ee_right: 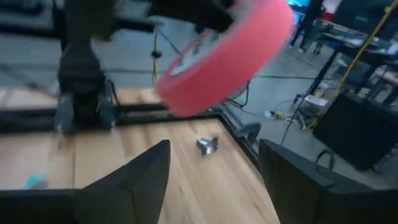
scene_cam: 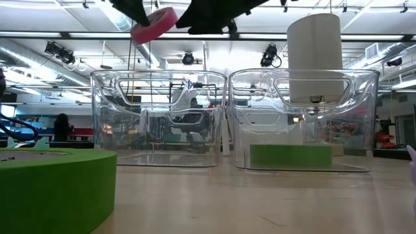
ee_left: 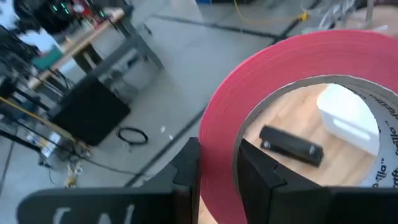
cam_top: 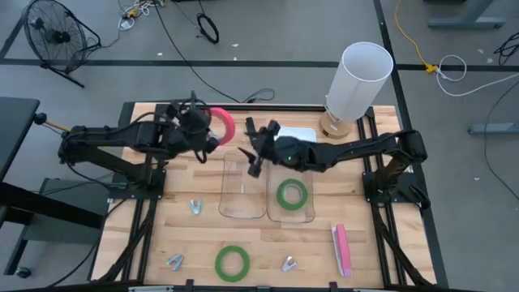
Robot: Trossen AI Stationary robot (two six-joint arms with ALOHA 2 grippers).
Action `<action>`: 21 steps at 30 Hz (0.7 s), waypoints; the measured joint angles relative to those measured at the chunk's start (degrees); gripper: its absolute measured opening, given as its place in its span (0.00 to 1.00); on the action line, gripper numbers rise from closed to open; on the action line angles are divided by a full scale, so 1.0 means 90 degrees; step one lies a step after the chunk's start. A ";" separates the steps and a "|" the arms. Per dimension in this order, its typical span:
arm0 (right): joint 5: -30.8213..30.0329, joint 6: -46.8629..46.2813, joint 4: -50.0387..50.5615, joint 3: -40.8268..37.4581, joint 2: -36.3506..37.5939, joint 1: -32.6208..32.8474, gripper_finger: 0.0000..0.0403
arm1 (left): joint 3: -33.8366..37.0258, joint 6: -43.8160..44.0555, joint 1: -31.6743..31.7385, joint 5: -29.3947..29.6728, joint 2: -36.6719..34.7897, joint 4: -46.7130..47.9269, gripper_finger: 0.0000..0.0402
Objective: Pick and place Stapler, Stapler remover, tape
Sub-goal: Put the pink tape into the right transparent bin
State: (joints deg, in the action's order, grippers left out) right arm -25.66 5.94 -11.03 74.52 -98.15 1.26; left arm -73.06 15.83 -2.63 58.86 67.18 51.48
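Observation:
My left gripper (cam_top: 207,134) is shut on the red-pink tape roll (cam_top: 224,123), held in the air beyond the far end of the left clear container (cam_top: 242,185); the roll also shows in the low view (scene_cam: 155,23). My right gripper (cam_top: 254,151) is open and empty beside it, over the containers' far ends, facing the roll (ee_right: 230,53). One green roll (cam_top: 292,193) lies flat in the right clear container (cam_top: 310,212). Another green roll (cam_top: 232,261) lies flat near the front edge. The pink stapler (cam_top: 341,248) lies at the front right. Staple removers lie on the table (cam_top: 195,206) (cam_top: 175,261) (cam_top: 289,264). My left gripper pinches the red-pink roll's ring wall (ee_left: 217,134), one finger (ee_left: 261,177) inside the open centre and one (ee_left: 186,168) outside. The roll is lifted clear of the table and tilted, standing out beyond the fingertips.
A tall white cylinder on a wooden base (cam_top: 359,79) stands at the far right. A white box (cam_top: 298,134) lies behind the right container. The low view shows both clear containers side by side (scene_cam: 159,117) (scene_cam: 302,117).

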 joint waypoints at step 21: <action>0.1685 -0.1027 -0.0661 -0.0005 0.0000 -0.0381 0.61 | 0.0007 -0.0444 -0.0688 0.1984 0.0676 -0.0652 0.19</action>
State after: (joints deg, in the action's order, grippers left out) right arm -10.50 -3.30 -16.98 74.48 -98.15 -2.16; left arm -72.99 11.84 -8.82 76.71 73.26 45.61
